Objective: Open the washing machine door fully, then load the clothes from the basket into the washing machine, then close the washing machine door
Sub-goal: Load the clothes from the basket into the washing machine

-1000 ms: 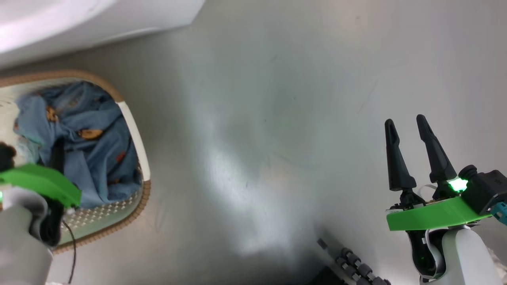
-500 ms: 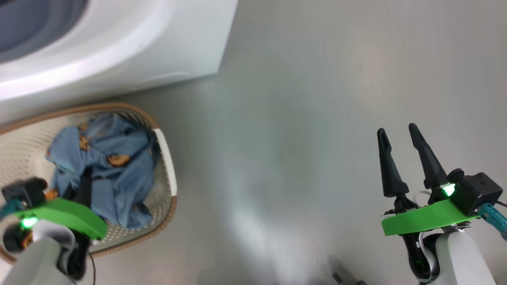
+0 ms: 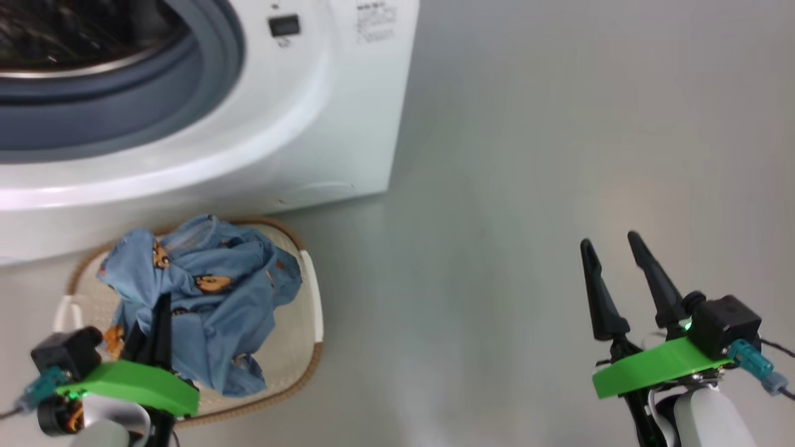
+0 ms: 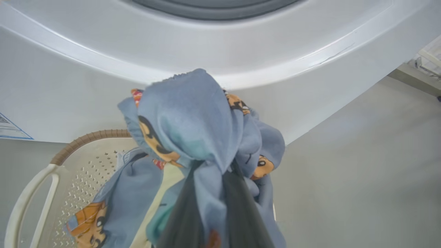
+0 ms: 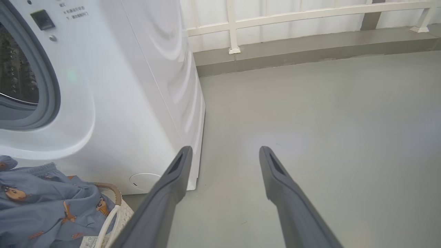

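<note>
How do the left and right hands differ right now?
The left hand is shut on the clothes; the right hand is open and empty. The left hand hangs over the basket, the right hand over the floor. Both have dark fingers on green mounts.

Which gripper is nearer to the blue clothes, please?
The left. The left gripper is shut on the clothes above the basket; the right gripper is open over bare floor, apart from them.

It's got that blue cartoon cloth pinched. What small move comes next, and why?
Probably raise the left gripper toward the open steel drum of the white washing machine: it pinches the light blue cartoon-print garment, which drapes over the cream perforated plastic basket lower down.
</note>
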